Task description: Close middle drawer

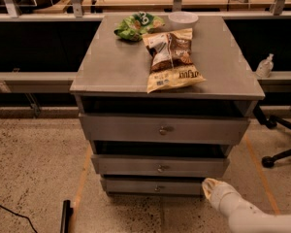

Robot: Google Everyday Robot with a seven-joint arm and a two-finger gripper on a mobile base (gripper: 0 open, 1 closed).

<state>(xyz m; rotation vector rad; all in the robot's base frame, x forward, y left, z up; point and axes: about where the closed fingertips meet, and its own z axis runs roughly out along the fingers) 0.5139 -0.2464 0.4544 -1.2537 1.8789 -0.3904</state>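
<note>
One end effector [211, 188] sits low at the near right, just beside the right end of the lowest drawer front and off every knob; how far open it is cannot be told, and nothing shows in its hold. Behind it the middle drawer [136, 165] appears to stand slightly out of the cabinet, so the closing push looks unfinished, and the next move calls for meeting its front squarely and pressing straight in. Farther back, the worktop [111, 67] carries a chip bag [172, 57].
</note>
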